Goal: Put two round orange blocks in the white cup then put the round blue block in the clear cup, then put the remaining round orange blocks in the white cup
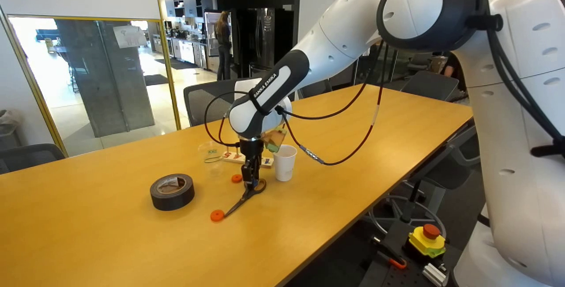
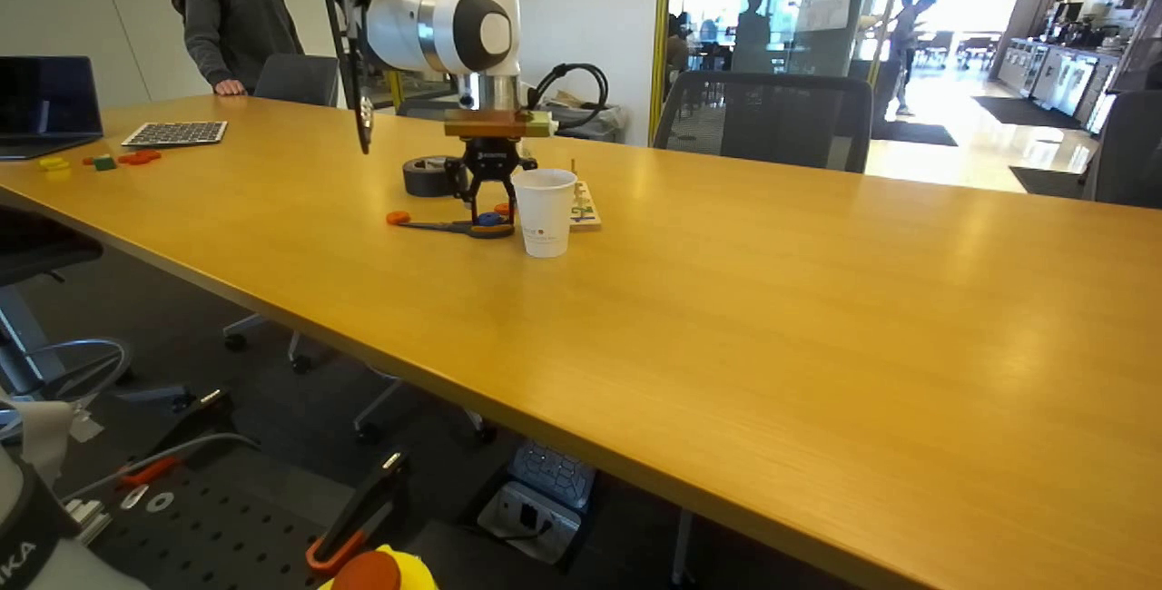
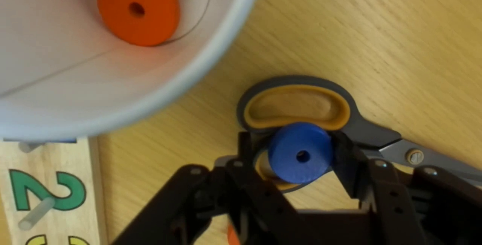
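The round blue block (image 3: pixel 301 162) lies on a handle of the scissors (image 3: pixel 297 105). My gripper (image 3: pixel 288 145) is low around it, one finger on each side; the right finger looks close against it and a gap shows at the left finger. The white cup (image 1: pixel 285 163) stands upright beside the gripper; the wrist view shows one round orange block (image 3: pixel 138 9) and part of another inside. Two orange blocks (image 1: pixel 236 178) (image 1: pixel 217 215) lie on the table. The clear cup (image 1: pixel 207 151) is faint behind the gripper in an exterior view and cannot be made out elsewhere.
A black tape roll (image 1: pixel 172 192) lies near the orange blocks. A wooden number board with pegs (image 3: pixel 49 184) lies close behind the white cup. A laptop (image 2: pixel 45 104), a patterned board (image 2: pixel 174 133) and small coloured pieces (image 2: pixel 104 162) are farther along the table.
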### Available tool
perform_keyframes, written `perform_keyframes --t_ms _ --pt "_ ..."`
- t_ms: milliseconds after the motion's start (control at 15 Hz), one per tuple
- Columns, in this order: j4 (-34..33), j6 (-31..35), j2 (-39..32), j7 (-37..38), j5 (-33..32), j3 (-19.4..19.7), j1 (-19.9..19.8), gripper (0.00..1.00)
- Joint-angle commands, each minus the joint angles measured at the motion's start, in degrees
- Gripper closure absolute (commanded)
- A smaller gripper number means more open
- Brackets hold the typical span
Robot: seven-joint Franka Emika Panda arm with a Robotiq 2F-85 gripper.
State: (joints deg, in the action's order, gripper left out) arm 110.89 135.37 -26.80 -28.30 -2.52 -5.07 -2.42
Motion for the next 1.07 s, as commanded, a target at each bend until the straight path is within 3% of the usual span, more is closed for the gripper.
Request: perform_keyframes --t_ms 0,67,533,1000 --pt "-2.0 -1.2 -0.7 -0.3 0.7 -0.8 -0.7 0.75" --pt "-2.1 -1.3 -0.6 -0.1 0.6 -0.7 -0.7 0.81" --pt "-3.5 -2.1 3.8 3.3 -1.9 0.6 0.6 0.79" --pt "-16.3 -8.6 1.1 2.6 -3.6 0.3 2.1 0.79"
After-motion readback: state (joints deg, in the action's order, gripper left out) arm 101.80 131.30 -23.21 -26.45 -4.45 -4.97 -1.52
